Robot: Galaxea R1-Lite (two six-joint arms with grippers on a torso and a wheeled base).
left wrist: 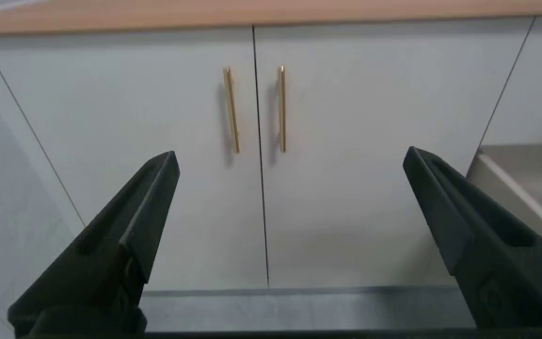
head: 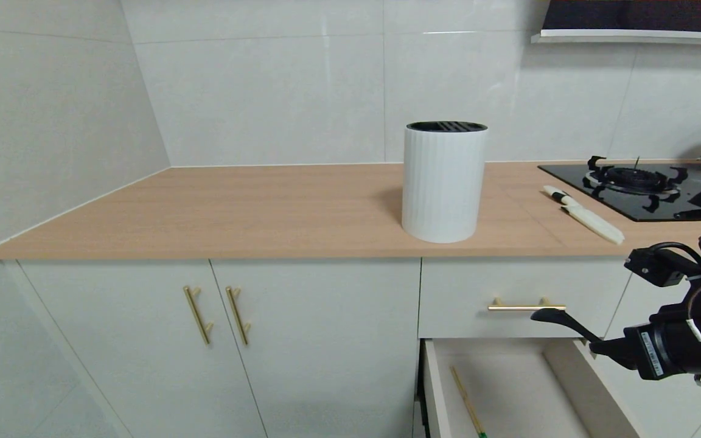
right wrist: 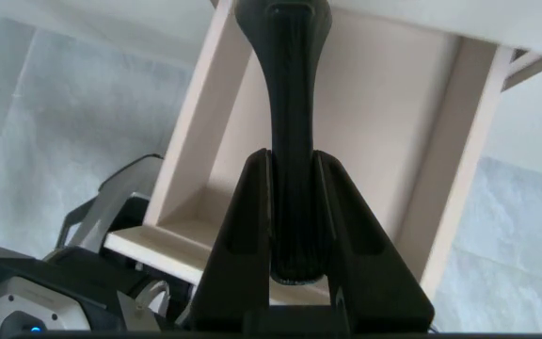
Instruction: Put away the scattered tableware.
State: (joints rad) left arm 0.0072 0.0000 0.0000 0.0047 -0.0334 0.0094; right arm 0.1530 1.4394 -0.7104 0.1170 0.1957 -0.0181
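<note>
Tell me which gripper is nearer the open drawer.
Right. The right gripper, shut on a black utensil, hangs over the open drawer; the left gripper faces the cabinet doors beside it.

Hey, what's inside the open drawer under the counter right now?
A wooden chopstick lies in the open drawer, along its left side. The right gripper and its black utensil cover part of the right wall, and the front runs out of frame.
</note>
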